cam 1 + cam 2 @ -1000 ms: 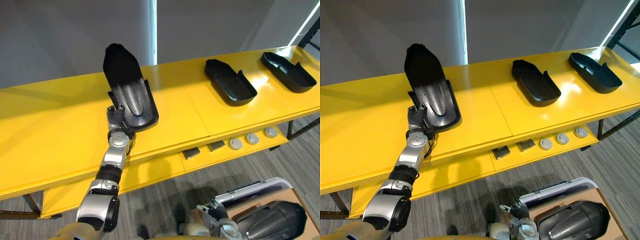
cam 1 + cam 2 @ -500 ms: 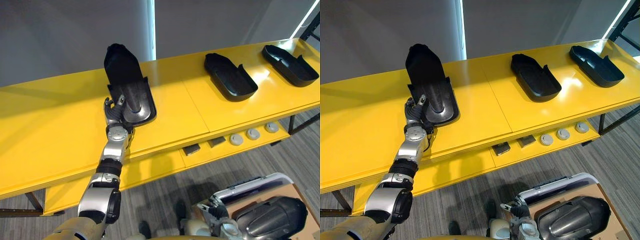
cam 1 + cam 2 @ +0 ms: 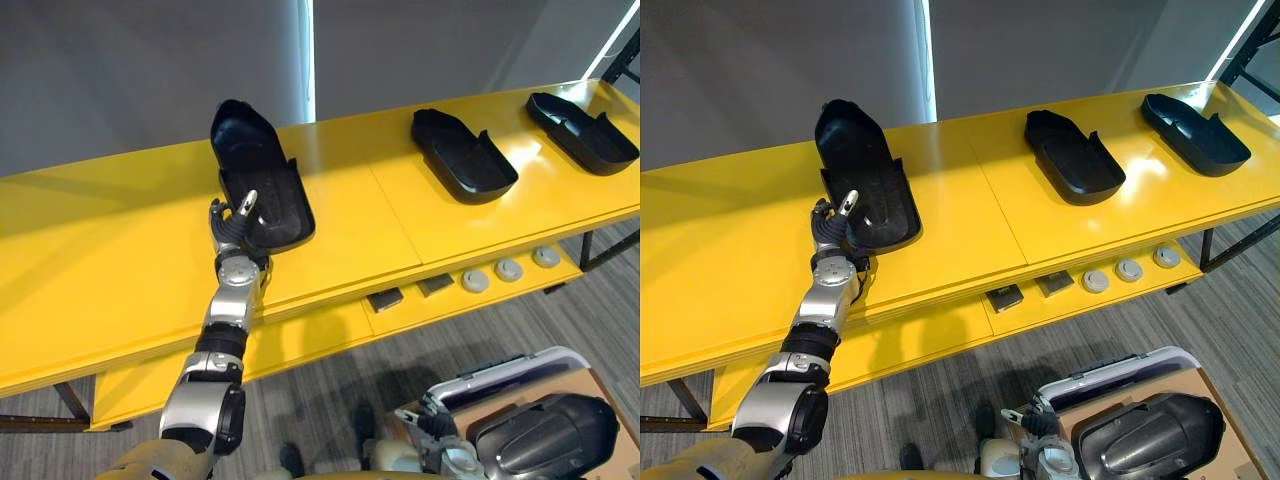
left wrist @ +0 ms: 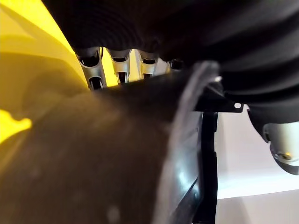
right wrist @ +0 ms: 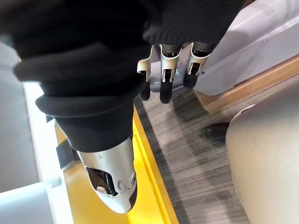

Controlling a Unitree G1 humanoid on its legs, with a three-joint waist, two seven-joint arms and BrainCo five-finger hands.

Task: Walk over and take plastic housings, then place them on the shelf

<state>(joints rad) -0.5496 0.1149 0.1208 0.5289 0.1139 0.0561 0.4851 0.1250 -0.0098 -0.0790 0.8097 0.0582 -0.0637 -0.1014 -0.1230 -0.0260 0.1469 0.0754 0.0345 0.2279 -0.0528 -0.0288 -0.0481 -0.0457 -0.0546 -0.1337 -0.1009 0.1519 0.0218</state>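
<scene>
At the yellow shelf my left hand (image 3: 232,226) is at the near end of the plastic housing, grip impossible to tell; I would make sure the housing is flat on the shelf and free of my fingers, then draw straight back, slowly, so nothing drags it off.

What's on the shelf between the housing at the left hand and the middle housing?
Nothing: bare yellow shelf top, crossed only by a panel seam, in both eye views.

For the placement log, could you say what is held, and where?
Unclear: left hand at the near end of the plastic housing, at the shelf, grip hidden; right hand holds nothing.
</scene>
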